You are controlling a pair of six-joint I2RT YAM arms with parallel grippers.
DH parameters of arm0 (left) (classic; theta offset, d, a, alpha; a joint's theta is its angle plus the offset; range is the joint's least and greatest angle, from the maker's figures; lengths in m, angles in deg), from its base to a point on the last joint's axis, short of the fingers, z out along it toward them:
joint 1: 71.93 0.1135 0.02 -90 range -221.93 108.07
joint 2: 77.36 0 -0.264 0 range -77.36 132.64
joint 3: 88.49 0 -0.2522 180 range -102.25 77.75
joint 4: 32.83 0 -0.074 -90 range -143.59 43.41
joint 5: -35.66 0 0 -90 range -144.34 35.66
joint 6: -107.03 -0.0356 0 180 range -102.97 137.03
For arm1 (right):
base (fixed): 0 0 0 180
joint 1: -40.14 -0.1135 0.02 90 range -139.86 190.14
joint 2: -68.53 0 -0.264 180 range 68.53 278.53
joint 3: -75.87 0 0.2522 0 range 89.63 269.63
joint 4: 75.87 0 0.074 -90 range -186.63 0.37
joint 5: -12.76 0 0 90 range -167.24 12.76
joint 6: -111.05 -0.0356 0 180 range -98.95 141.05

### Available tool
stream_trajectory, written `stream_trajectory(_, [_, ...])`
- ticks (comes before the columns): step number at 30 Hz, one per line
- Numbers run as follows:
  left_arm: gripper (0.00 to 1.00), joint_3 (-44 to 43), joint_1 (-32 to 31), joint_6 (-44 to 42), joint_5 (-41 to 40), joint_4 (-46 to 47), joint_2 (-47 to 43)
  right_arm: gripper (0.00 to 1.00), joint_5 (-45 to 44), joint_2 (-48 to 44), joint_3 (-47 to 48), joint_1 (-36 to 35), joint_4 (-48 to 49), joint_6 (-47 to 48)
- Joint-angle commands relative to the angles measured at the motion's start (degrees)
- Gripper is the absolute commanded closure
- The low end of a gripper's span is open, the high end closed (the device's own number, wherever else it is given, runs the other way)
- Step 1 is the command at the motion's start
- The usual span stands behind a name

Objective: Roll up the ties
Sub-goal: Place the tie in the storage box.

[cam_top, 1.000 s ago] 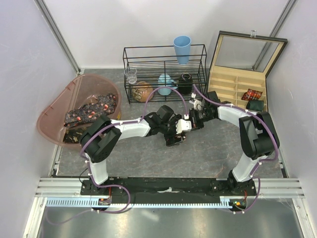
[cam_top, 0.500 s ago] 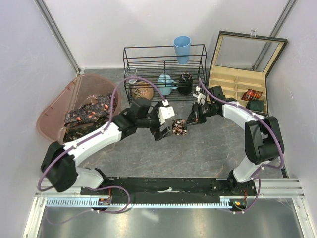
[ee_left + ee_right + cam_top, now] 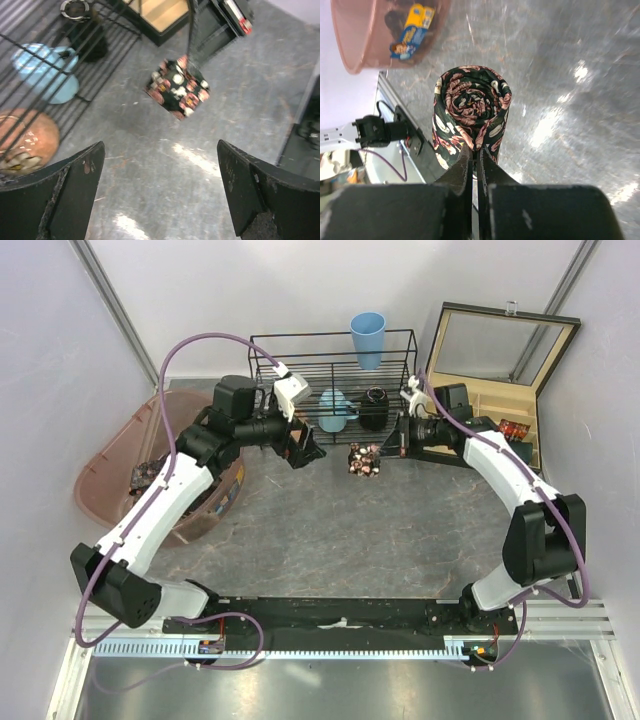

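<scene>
My right gripper (image 3: 382,452) is shut on the edge of a rolled tie (image 3: 362,460), a dark coil with red, pink and tan pattern, held above the table in front of the wire rack. The coil is in the middle of the right wrist view (image 3: 470,117) and shows in the left wrist view (image 3: 177,89). My left gripper (image 3: 305,446) is open and empty, left of the coil and apart from it. Unrolled ties (image 3: 142,476) lie in the pink-brown tub (image 3: 100,490), mostly behind my left arm. A rolled tie (image 3: 513,430) sits in the wooden box (image 3: 470,415).
A black wire rack (image 3: 330,380) at the back holds a clear glass (image 3: 264,392), a light blue dish (image 3: 333,405) and a dark jar (image 3: 374,406). A blue cup (image 3: 367,338) stands on top. The box lid (image 3: 495,345) stands open.
My right gripper has lifted the rolled tie up and back toward the rack. My left gripper has swung away to the back left.
</scene>
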Motion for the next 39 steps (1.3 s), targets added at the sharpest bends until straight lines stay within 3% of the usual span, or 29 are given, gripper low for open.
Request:
stream_trajectory(1, [0.01,-0.85,1.18,3.74,10.2,-5.0,1.76,1.0,-2.09,-2.87,5.52,1.26,-1.96,2.15])
stream_trajectory(4, [0.01,1.34,2.23,6.89,9.85,-0.54,1.06,1.0,-2.45,-4.18,6.85,1.27,-3.19,3.39])
stream_trajectory(11, [0.01,10.21,6.45,23.85,27.4,17.82,1.32,1.0,-1.83,-7.0,7.11,1.27,-3.28,3.3])
stream_trajectory(16, [0.01,11.99,6.54,28.08,30.42,23.56,3.78,1.0,-5.69,-8.5,8.86,2.05,-7.48,8.39])
stream_trajectory(23, [0.01,12.51,6.36,29.06,30.69,26.03,4.92,1.0,-14.03,-8.32,16.07,7.59,-18.12,25.87])
stream_trajectory(28, [0.01,13.48,6.45,28.7,31.04,25.94,5.01,1.0,-21.68,-6.74,22.48,13.64,-23.93,46.24])
stream_trajectory(39, [0.01,12.95,6.45,26.07,31.56,23.65,6.15,1.0,-31.18,2.04,30.4,23.06,-24.72,82.12])
